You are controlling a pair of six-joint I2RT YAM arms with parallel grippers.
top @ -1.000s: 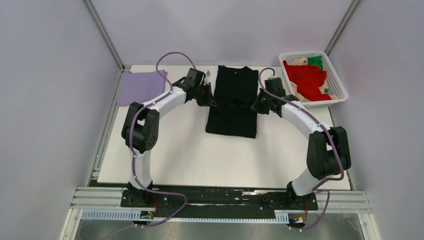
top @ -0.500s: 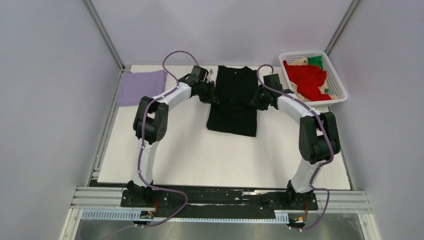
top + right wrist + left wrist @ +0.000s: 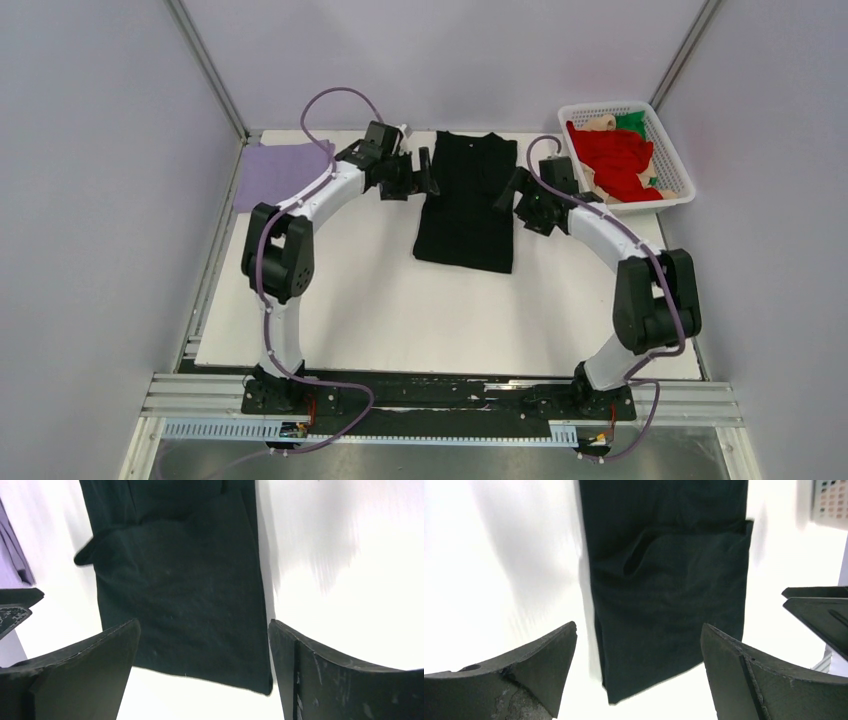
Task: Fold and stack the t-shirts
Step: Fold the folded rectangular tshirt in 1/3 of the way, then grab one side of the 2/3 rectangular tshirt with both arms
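The black t-shirt point(image 3: 466, 200) is laid flat in a narrow fold, left of the white basket point(image 3: 668, 140). It is flanked by the left gripper point(image 3: 427, 178) and the right gripper point(image 3: 517, 190), one beside each long edge. Both are held spread wide with nothing gripped.

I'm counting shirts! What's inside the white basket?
A red shirt lies on top, with green cloth and beige cloth peeking out around it. Anything beneath them is covered.
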